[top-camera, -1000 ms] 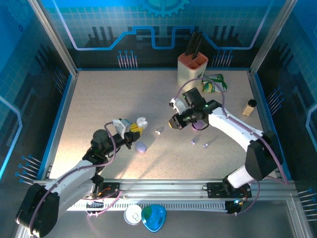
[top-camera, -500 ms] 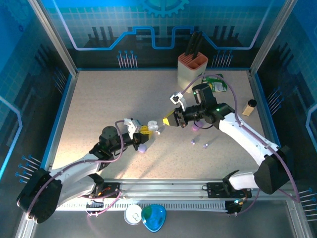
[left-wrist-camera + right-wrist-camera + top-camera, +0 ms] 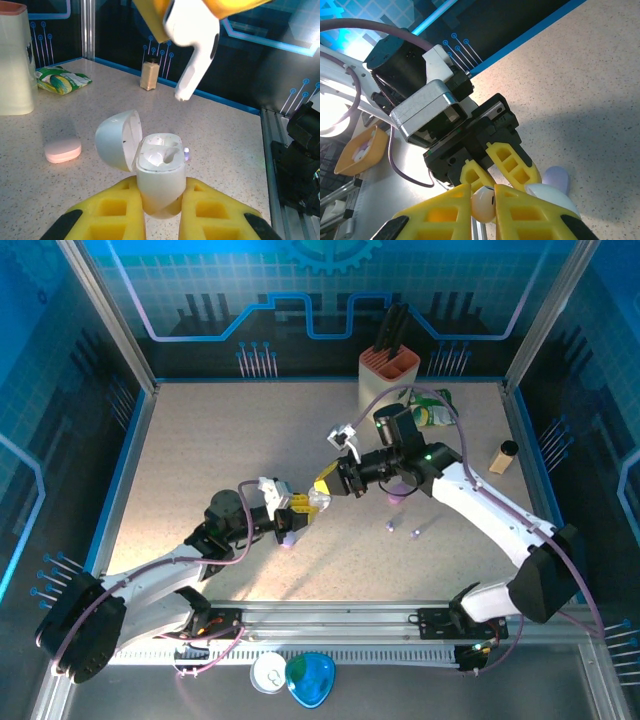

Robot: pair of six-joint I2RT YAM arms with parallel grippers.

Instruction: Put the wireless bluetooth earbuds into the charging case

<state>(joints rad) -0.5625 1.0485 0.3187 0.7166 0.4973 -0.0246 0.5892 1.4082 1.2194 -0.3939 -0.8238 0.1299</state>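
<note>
My left gripper (image 3: pixel 300 506) is shut on an open white charging case (image 3: pixel 159 170), its lid (image 3: pixel 117 140) swung to the left and both sockets showing. My right gripper (image 3: pixel 325 487) is shut on a white earbud (image 3: pixel 483 204). That earbud (image 3: pixel 192 55) hangs stem-down just above and behind the case, apart from it. Two tiny lilac earbuds (image 3: pixel 390 527) (image 3: pixel 415 533) lie on the table to the right. A lilac case (image 3: pixel 287 537) rests under the left gripper, and a pink case (image 3: pixel 62 150) lies further back.
A knife block (image 3: pixel 388 380) stands at the back, with a green packet (image 3: pixel 435 410) beside it and a small bottle (image 3: pixel 503 456) at the right. A blue item (image 3: pixel 310 678) and a white lid (image 3: pixel 268 672) lie off the table in front.
My right gripper has carried the white earbud left and higher, up to the left gripper. The left gripper has moved right with the open case to meet it.
</note>
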